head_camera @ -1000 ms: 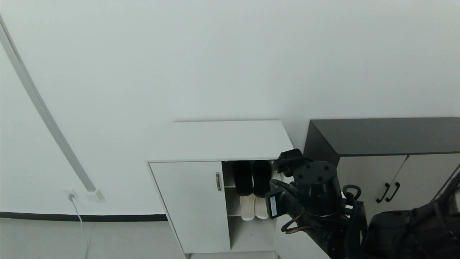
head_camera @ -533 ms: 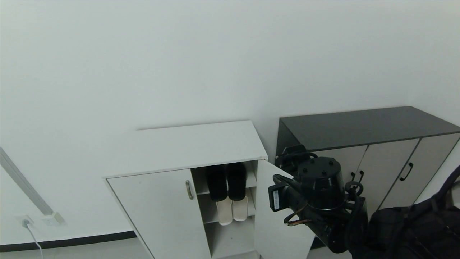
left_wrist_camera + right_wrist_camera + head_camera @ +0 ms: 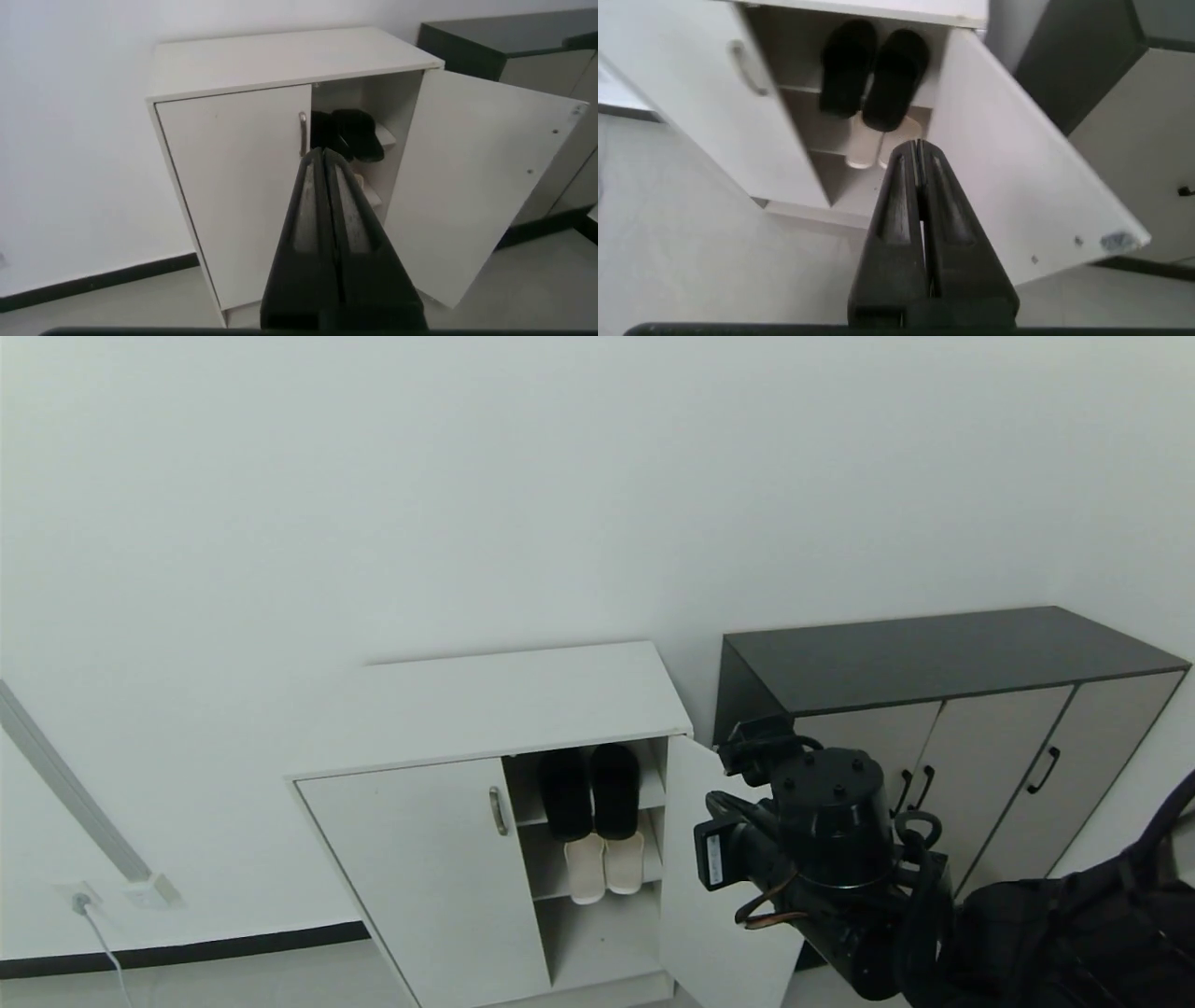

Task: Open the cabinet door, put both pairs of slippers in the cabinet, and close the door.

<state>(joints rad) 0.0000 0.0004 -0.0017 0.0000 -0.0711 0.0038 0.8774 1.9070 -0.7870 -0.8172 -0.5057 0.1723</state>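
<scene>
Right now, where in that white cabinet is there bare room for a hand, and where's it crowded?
The bottom compartment, below the white slippers and between the closed left door and the open door, is bare; so is the cabinet top. Crowded: the black slippers take the upper shelf, the white pair the middle one.

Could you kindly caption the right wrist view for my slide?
Shut right gripper before the open white wooden cabinet, black slippers shelved above cream slippers.

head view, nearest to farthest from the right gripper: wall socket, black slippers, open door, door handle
1. open door, beside the right gripper
2. black slippers, upper shelf
3. door handle, on the shut left door
4. wall socket, far left
</scene>
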